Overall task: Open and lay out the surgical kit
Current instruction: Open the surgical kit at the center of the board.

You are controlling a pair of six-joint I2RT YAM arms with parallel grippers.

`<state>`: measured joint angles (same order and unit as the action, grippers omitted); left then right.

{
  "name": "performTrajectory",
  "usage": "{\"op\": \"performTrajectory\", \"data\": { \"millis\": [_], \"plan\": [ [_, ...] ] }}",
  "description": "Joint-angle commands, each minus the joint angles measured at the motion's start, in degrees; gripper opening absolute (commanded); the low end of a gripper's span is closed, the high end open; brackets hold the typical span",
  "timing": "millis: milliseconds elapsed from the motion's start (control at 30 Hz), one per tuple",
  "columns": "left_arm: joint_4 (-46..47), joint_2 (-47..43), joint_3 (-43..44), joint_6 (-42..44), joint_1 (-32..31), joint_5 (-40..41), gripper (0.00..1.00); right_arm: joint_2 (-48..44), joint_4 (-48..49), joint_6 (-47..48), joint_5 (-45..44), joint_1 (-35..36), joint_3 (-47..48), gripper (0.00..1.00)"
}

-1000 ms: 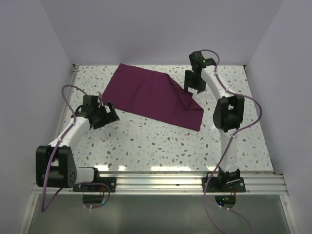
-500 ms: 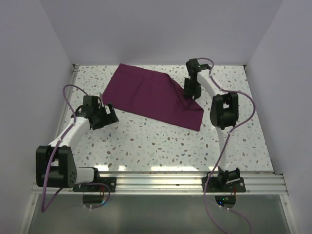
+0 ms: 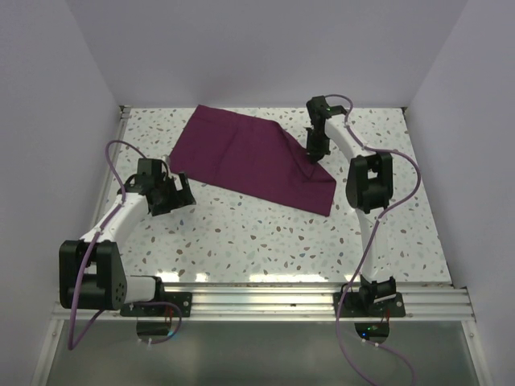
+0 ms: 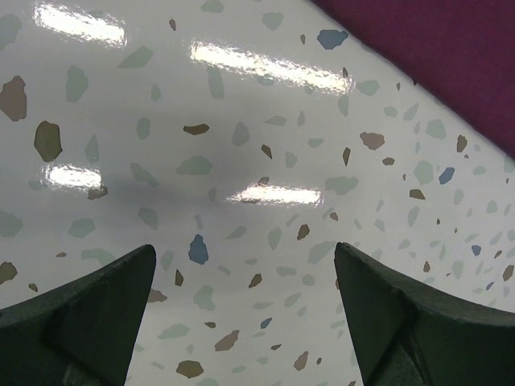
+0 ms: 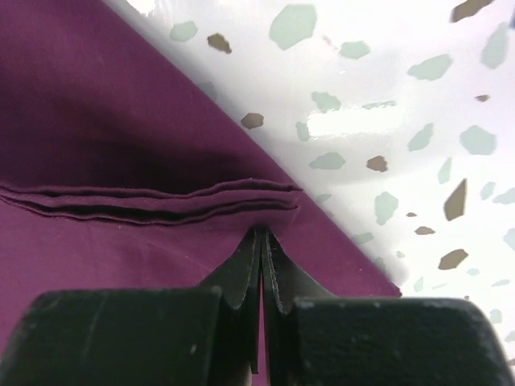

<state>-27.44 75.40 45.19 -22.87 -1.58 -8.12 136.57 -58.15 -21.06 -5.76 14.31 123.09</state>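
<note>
while your left gripper [image 3: 179,191] hangs wide open over bare table [image 3: 265,233] just beside the maroon cloth wrap [image 3: 241,157], your right gripper [image 5: 261,241], farther back, is pressed shut at its stacked fold; whether a layer is caught is unclear. unfolding looks partly done: next, lift that flap and peel it outward.

The far centre of the speckled table [image 3: 265,233] is covered by a flat maroon cloth wrap [image 3: 241,157]. Its right edge is pinched by the right gripper [image 3: 315,158], with that arm [image 3: 368,183] blocking the right side. Bare tabletop is left across the near half and around the spread left gripper [image 3: 182,190], beside the cloth's left corner.
</note>
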Motion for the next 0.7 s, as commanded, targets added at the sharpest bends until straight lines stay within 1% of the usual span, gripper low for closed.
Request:
{"op": "performTrajectory", "data": {
  "millis": [0, 100, 167, 200, 233, 300, 367, 533, 567, 633, 667],
  "plan": [
    [-0.16, -1.22, 1.13, 1.52, -0.26, 0.12, 0.96, -3.68, -0.30, -0.30, -5.64, -0.24, 3.91, 0.00],
    [0.11, -1.13, 1.04, 1.60, -0.26, -0.14, 0.96, -5.70, 0.32, -1.17, -8.82, -1.12, 3.92, 0.00],
    [0.11, -1.22, 0.87, 1.69, -0.26, -0.23, 0.96, -6.84, 1.28, -1.61, -9.18, -1.91, 3.13, 0.00],
    [0.11, -1.22, 0.87, 1.69, -0.26, -0.23, 0.96, -6.93, 1.37, -1.88, -8.92, -2.26, 2.95, 0.06],
    [0.11, -1.22, 0.78, 1.78, -0.26, -0.14, 0.96, -7.28, 1.55, -1.97, -8.31, -2.53, 2.34, 0.28],
    [0.20, -1.48, 0.52, 1.69, -0.26, -0.23, 0.96, -7.55, 3.65, -1.88, -6.99, -3.32, 1.11, 0.78],
    [0.37, -1.74, 0.25, 1.78, -0.26, -0.32, 0.96, -7.29, 5.23, -1.62, -5.50, -3.58, -0.03, 0.82],
    [0.46, -1.92, -0.01, 1.96, -0.26, -0.41, 0.96, -6.49, 8.75, -2.40, 1.44, -4.37, -2.32, 0.83],
    [0.37, -1.92, 0.07, 1.96, -0.26, -0.41, 0.96, -6.49, 10.76, -2.76, 4.32, -4.55, -2.93, 0.82],
    [0.55, -1.92, -0.10, 1.96, -0.26, -0.58, 0.96, -6.23, 12.26, -3.11, 5.58, -4.46, -4.25, 0.82],
    [0.55, -1.92, -0.10, 2.04, -0.26, -0.49, 0.96, -6.06, 14.27, -3.28, 10.63, -4.55, -4.78, 0.82]
  ]
}}
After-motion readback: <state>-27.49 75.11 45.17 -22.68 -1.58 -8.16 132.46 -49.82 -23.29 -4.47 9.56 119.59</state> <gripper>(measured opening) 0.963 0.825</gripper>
